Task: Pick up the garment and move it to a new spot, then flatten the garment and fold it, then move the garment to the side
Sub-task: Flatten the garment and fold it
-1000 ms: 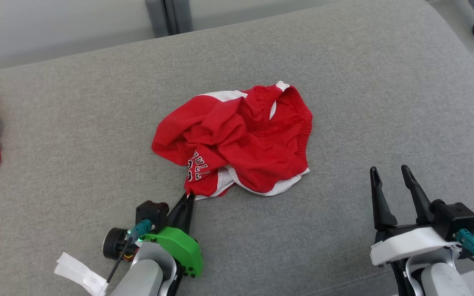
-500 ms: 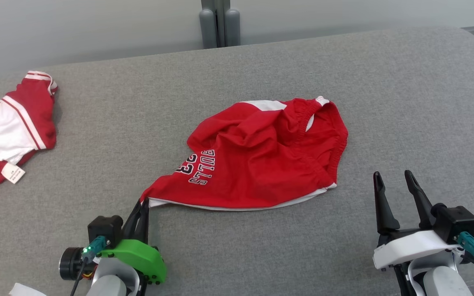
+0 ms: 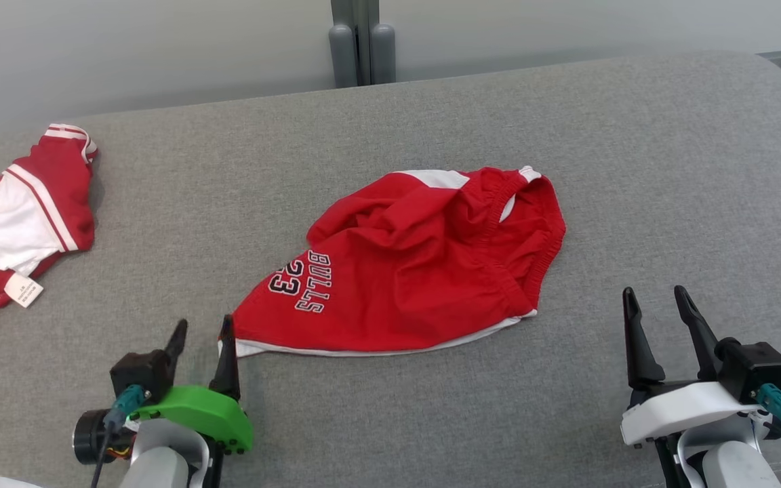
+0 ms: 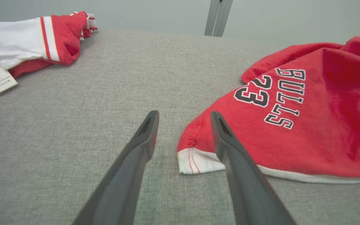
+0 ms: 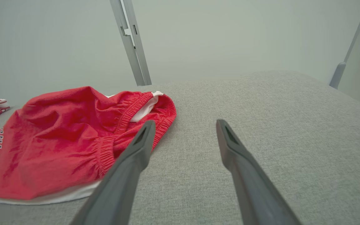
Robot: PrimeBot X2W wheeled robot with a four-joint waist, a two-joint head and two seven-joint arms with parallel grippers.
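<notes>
On the grey cushion (image 3: pixel 567 135) I see shorts (image 3: pixel 417 271); left gripper (image 3: pixel 204 325) spread at the hem corner, right gripper (image 3: pixel 654 293) spread, empty.

The garment (image 3: pixel 417 271) is soft, matt red knit cloth with flat printed lettering and a puckered elastic waistband; the upholstered surface (image 3: pixel 634 169) beneath is coarse grey woven fabric, matt; the left gripper (image 3: pixel 203 322) is dull dark plastic above a smooth green shell (image 3: pixel 194 413); the right gripper (image 3: pixel 653 291) likewise, above a smooth white shell (image 3: pixel 675 410); the post (image 3: pixel 361 41) behind looks like satin grey metal.
</notes>
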